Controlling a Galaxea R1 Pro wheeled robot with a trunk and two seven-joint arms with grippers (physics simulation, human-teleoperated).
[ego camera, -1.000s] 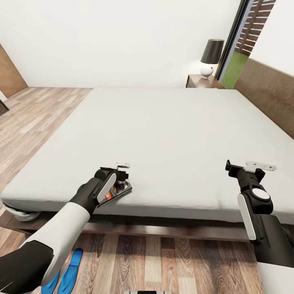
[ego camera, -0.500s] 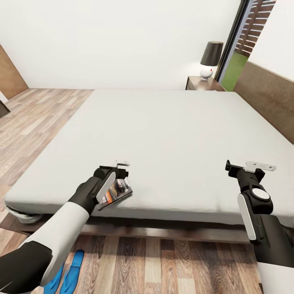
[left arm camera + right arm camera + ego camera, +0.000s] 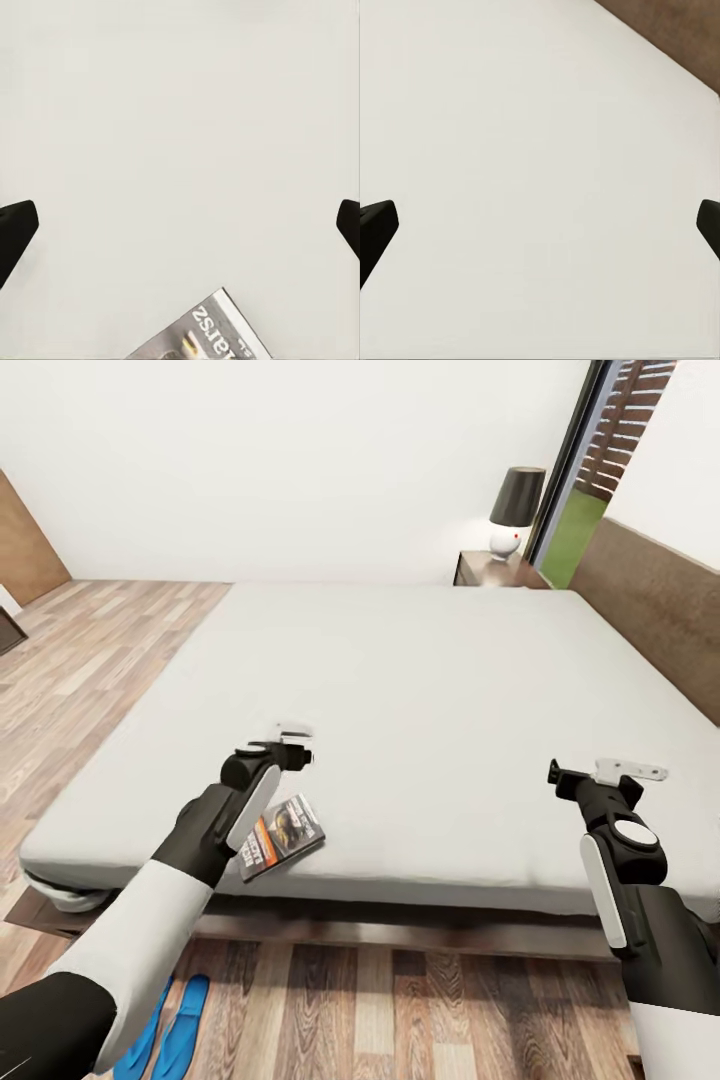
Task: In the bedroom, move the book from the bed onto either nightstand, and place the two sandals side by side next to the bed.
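The book (image 3: pixel 283 834) lies flat on the light-grey mattress of the bed (image 3: pixel 430 670), close to its near edge; a corner of the book (image 3: pixel 208 334) shows in the left wrist view. My left gripper (image 3: pixel 293 745) hovers open just beyond the book, not touching it, its fingertips (image 3: pixel 15 229) spread wide. My right gripper (image 3: pixel 598 771) is open and empty over the mattress (image 3: pixel 525 165) near the bed's near right corner. Two blue sandals (image 3: pixel 170 1020) lie side by side on the floor by the bed, partly behind my left arm. The nightstand (image 3: pixel 490 568) stands beyond the far corner.
A dark-shaded lamp (image 3: pixel 517 508) sits on the nightstand. The brown headboard (image 3: pixel 650 595) runs along the bed's right side, with a window (image 3: pixel 590 490) behind it. Wood-plank floor (image 3: pixel 80 650) stretches to the left of the bed.
My left gripper has lifted off the book and moved farther over the mattress. The book, tilted up a moment ago, now lies free and flat. The right arm has hardly moved.
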